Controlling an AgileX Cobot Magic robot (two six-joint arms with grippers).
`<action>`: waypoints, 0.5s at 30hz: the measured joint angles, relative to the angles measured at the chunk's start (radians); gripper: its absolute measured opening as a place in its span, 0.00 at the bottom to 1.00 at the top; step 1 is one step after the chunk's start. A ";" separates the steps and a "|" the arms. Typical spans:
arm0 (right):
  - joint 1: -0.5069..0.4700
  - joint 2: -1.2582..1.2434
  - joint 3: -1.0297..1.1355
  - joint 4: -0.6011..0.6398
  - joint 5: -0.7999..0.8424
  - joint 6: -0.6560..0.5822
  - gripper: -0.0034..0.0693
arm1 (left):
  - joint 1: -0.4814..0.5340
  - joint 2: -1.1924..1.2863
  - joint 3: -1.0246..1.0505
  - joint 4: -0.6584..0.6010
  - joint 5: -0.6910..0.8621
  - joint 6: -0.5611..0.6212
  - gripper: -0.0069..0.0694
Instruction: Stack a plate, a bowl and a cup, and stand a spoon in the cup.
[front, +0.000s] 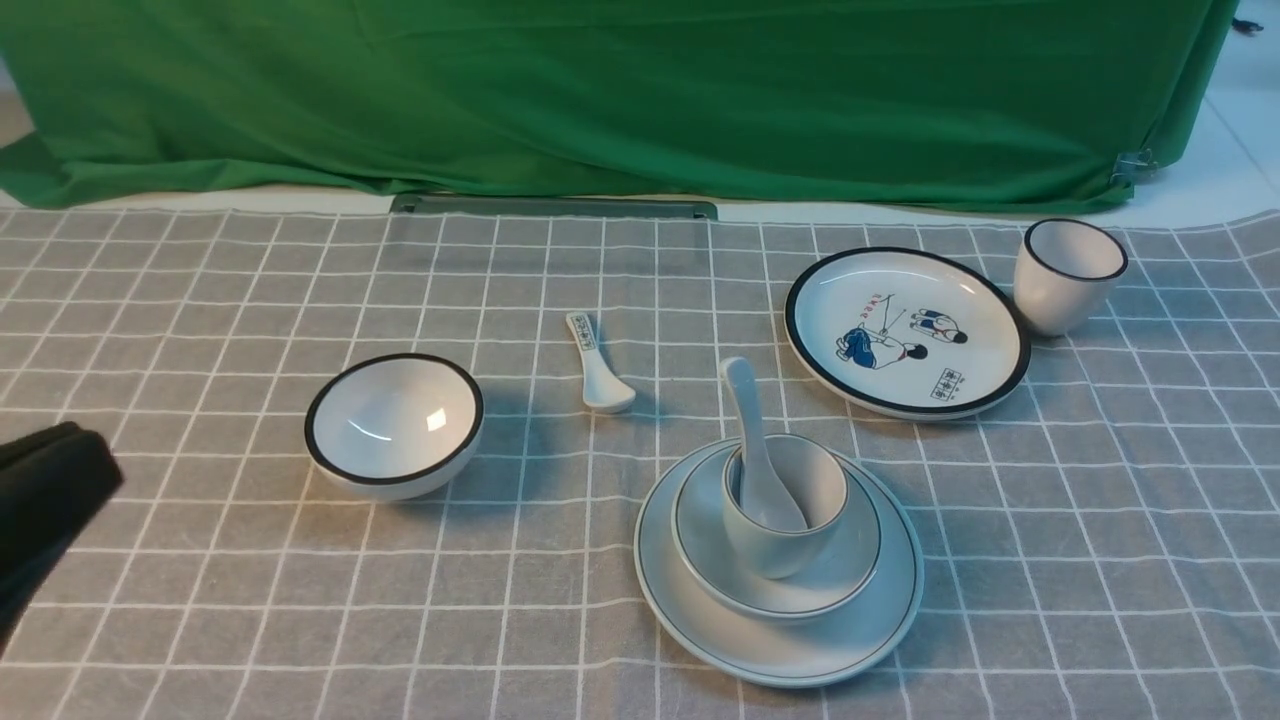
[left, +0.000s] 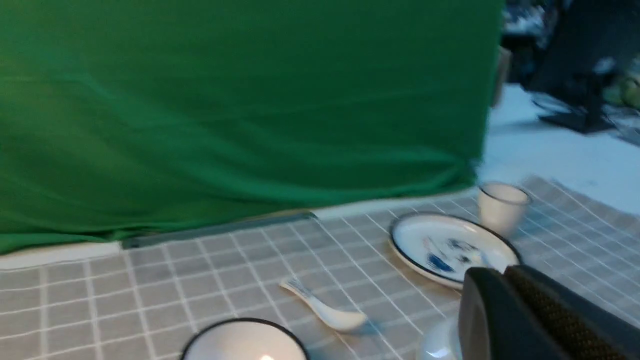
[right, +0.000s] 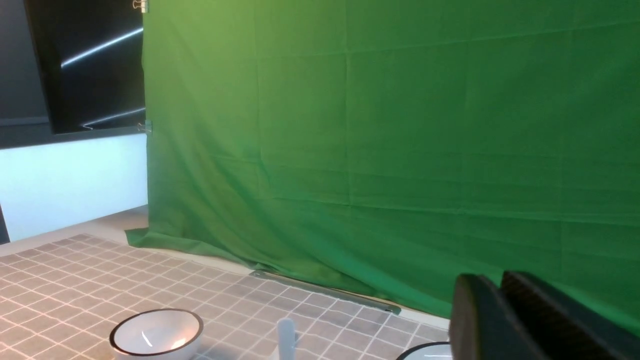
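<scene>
The pale plate (front: 700, 620) lies at the front centre of the checked cloth. On it sits the shallow bowl (front: 850, 570), and inside that the grey-green cup (front: 780, 550). The long white spoon (front: 750, 420) leans in the cup with its handle pointing up and back. My left gripper (front: 95, 470) is at the left edge, well away from the stack; its fingers (left: 502, 272) are pressed together and empty. My right gripper (right: 495, 282) is outside the front view; a narrow gap shows between its tips, with nothing in it.
A black-rimmed bowl (front: 395, 425) stands at left centre, and a short marked spoon (front: 600, 365) lies behind the stack. A cartoon plate (front: 905, 330) and a black-rimmed cup (front: 1068, 275) are at the back right. A green curtain (front: 600, 90) closes off the far edge.
</scene>
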 joint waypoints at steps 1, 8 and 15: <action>0.000 0.000 0.000 0.000 0.000 0.000 0.20 | 0.065 -0.034 0.059 -0.035 -0.043 0.026 0.10; 0.000 0.000 0.000 0.001 0.001 0.002 0.22 | 0.347 -0.178 0.345 -0.064 -0.120 0.060 0.11; 0.000 -0.001 0.000 0.001 0.001 0.003 0.24 | 0.397 -0.220 0.385 -0.055 -0.015 0.062 0.11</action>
